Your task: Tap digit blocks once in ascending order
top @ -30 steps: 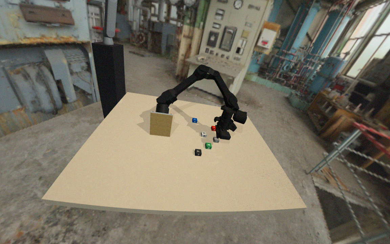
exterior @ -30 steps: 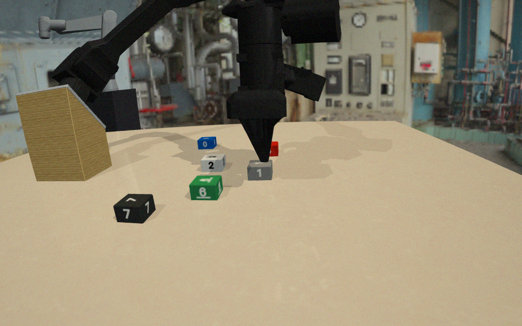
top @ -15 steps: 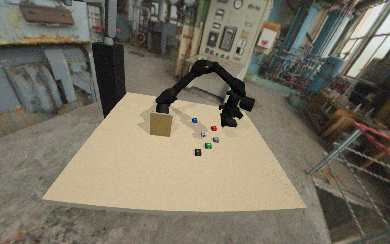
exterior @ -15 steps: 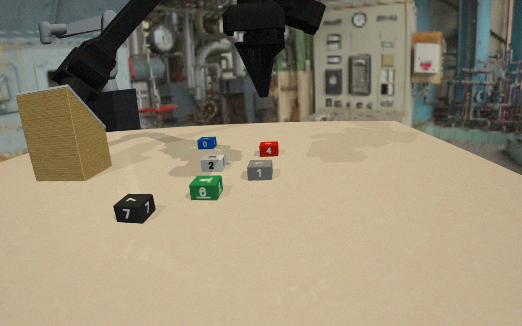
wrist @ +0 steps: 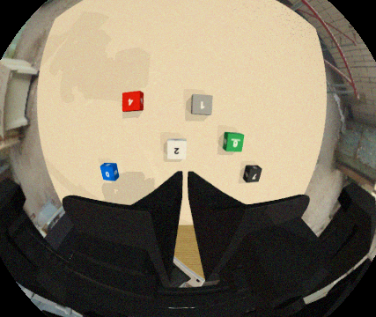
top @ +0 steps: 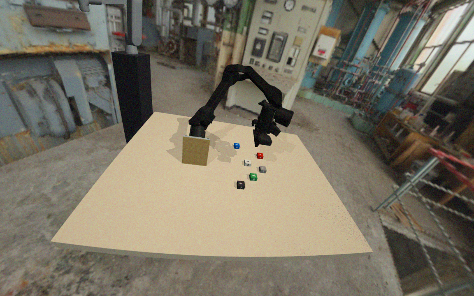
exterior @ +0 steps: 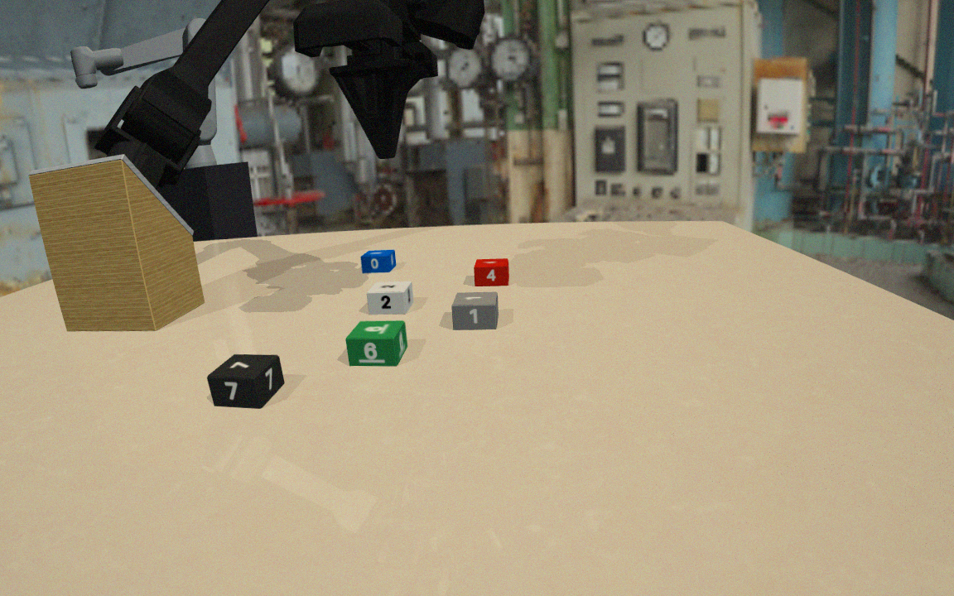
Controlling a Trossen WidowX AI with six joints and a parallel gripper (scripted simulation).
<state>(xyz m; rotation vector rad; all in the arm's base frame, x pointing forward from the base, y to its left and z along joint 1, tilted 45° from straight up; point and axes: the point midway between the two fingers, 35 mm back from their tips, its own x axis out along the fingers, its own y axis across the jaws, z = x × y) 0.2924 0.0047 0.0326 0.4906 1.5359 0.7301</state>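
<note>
The gripper hangs high above the white block, its fingers pressed together on nothing.

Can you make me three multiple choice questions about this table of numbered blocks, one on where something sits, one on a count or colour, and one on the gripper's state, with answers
1. Which block lies nearest the wooden box?
A. the black 7 block
B. the red 4 block
C. the grey 1 block

2. How many numbered blocks are on the table?
A. four
B. six
C. eight

3. How does the gripper stand?
A. clamped on the white 2 block
B. wide open, resting on the table
C. shut on nothing, raised above the blocks

Answers:
1. A: the black 7 block sits closest to the box; the red 4 block and the grey 1 block lie farther right.
2. B: add the blue 0 block, the white 2 block and the green 6 block.
3. C: the gripper hangs well above them, its fingers nearly together with nothing between.
</note>
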